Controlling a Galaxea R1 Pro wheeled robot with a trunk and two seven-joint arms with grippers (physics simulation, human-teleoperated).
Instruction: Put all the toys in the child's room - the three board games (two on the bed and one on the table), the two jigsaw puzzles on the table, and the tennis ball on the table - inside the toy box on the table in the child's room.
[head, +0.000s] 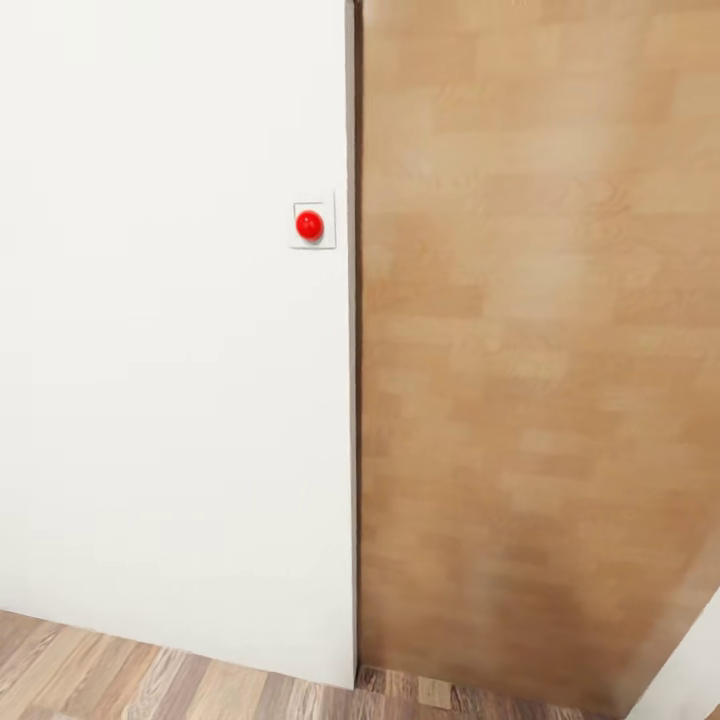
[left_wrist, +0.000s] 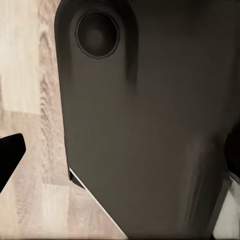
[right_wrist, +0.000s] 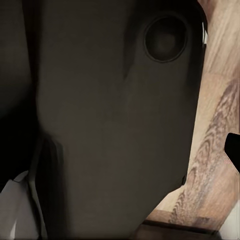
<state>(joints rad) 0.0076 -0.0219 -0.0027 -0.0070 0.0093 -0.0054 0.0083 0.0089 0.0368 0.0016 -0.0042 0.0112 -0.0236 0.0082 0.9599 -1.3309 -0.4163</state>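
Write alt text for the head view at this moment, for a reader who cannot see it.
A white wall with a red round button on a small square plate meets a closed light wood door to its right. A strip of wood-plank floor runs along the bottom.

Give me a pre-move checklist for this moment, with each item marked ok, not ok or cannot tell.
1. Task toys or toy box in sight: not ok; the head view shows a white wall and a wood-grain door panel.
2. Room ahead to drive: not ok; wall and panel stand close in front.
3. Red button on the wall untouched: ok.
4. Plank floor at the wall's foot free of obstacles: ok.
5. Gripper states: cannot tell; the wrist views face the dark robot body.
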